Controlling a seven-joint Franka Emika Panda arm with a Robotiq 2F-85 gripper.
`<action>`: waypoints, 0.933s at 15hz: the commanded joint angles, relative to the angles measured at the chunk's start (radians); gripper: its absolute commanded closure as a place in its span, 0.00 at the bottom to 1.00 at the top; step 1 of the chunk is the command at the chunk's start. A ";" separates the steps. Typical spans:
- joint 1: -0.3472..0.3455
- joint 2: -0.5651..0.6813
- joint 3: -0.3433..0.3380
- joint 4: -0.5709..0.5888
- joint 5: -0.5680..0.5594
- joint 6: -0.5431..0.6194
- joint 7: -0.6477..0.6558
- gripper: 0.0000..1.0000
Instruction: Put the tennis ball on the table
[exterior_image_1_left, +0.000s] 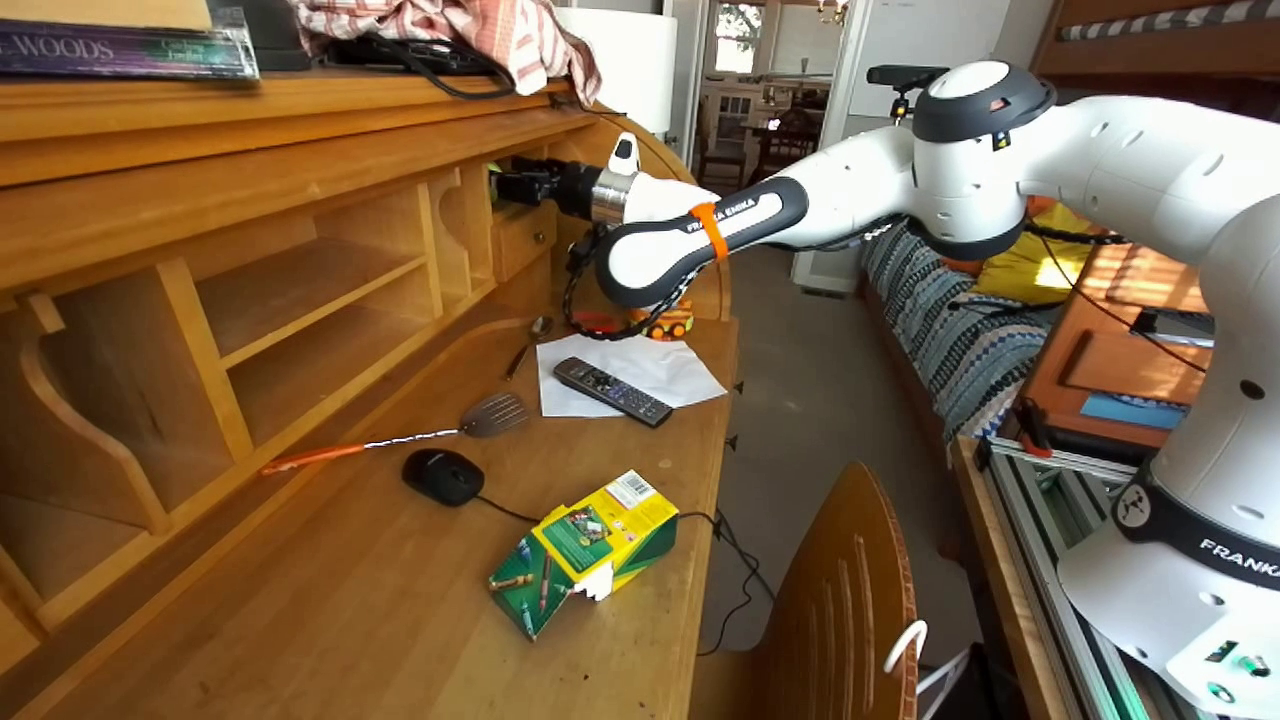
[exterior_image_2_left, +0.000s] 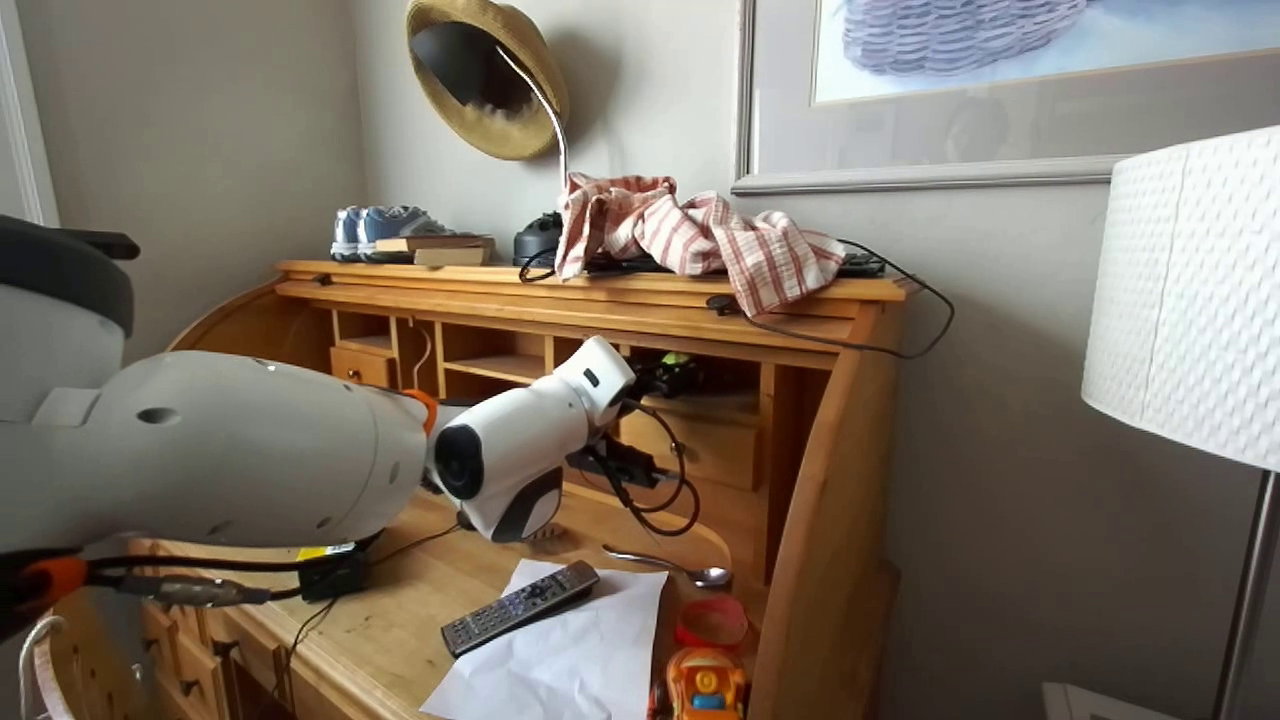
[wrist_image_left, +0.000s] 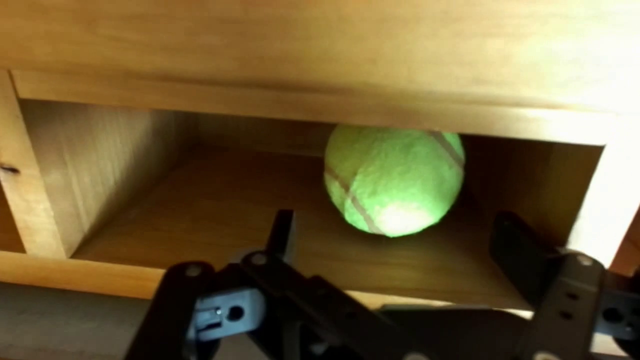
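Wooden roll-top desk (exterior_image_1_left: 300, 195) in a lived-in room, with a bed (exterior_image_1_left: 920, 300) across the floor beyond. At the mouth of an upper cubbyhole (wrist_image_left: 210, 200), gripper (wrist_image_left: 394, 225) with fingers (wrist_image_left: 281, 235) spread wide, holding nothing; parted, presumably, to pass either side of something round. Straight ahead, tennis ball (wrist_image_left: 395, 175), apparently resting on the cubbyhole floor, penned in by its sides, framed between the fingertips in the wrist view, with top hidden behind the front rail (wrist_image_left: 300, 107). Cannot tell how far past the fingertips. Entry from the front, likely because of the desk's top overhead: no way in from above. Grasp not yet made; judged early in the task. Calls next, probably, for a short push deeper, then a squeeze. Watch the side post (wrist_image_left: 600, 215), seemingly close to one finger: some risk of scraping. Farther out, arm (exterior_image_1_left: 860, 185) arched over the desk's front edge, perhaps kept high to clear the clutter. Down on the writing surface (exterior_image_1_left: 380, 600), remote (exterior_image_1_left: 612, 390) lying partly on white paper (exterior_image_1_left: 670, 370), possibly as a weight; then spatula (exterior_image_1_left: 495, 415), mouse (exterior_image_1_left: 443, 476) and green-and-yellow box (exterior_image_1_left: 590, 540), all well apart from the ball. Bare wood beside the mouse, a fair landing place. Best set down gently there: prone to roll.
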 joint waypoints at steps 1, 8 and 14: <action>0.033 -0.037 -0.002 0.084 -0.038 -0.032 0.042 0.00; 0.064 -0.047 -0.004 0.131 -0.035 -0.072 0.040 0.00; 0.067 -0.048 -0.005 0.135 -0.045 -0.075 0.044 0.39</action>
